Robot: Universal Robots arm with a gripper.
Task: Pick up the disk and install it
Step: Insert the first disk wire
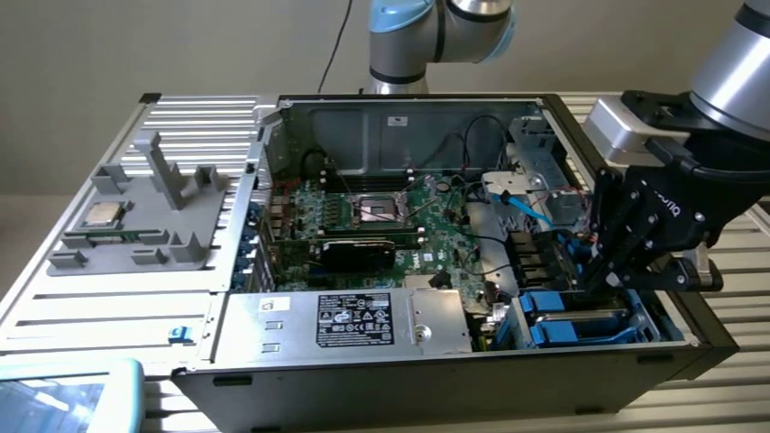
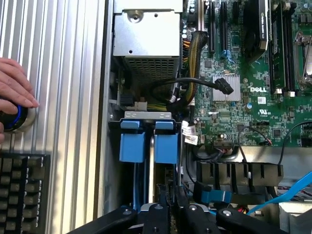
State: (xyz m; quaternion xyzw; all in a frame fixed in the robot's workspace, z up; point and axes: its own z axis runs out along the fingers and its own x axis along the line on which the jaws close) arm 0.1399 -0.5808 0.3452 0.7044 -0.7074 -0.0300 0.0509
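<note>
The disk [image 2: 165,146] stands on edge in the drive bay at the near corner of the open computer case [image 1: 241,361], on the exterior view's right. Its blue carrier tab faces the wrist camera, and the blue carrier [image 1: 578,311] also shows from outside. My gripper [image 1: 598,284] reaches down toward that bay. Its black fingers [image 2: 157,214] sit close together above the bay, and the gripper [image 2: 171,212] is shut without the disk. The drive's body is mostly hidden in the bay.
A second blue carrier [image 2: 132,144] sits right beside the first one. Loose black cables [image 2: 195,83] and a blue cable [image 1: 529,212] cross near the bay. The power-supply box [image 1: 349,320] lies alongside. A hand [image 2: 14,90] rests on a button beside a keyboard [image 2: 22,190].
</note>
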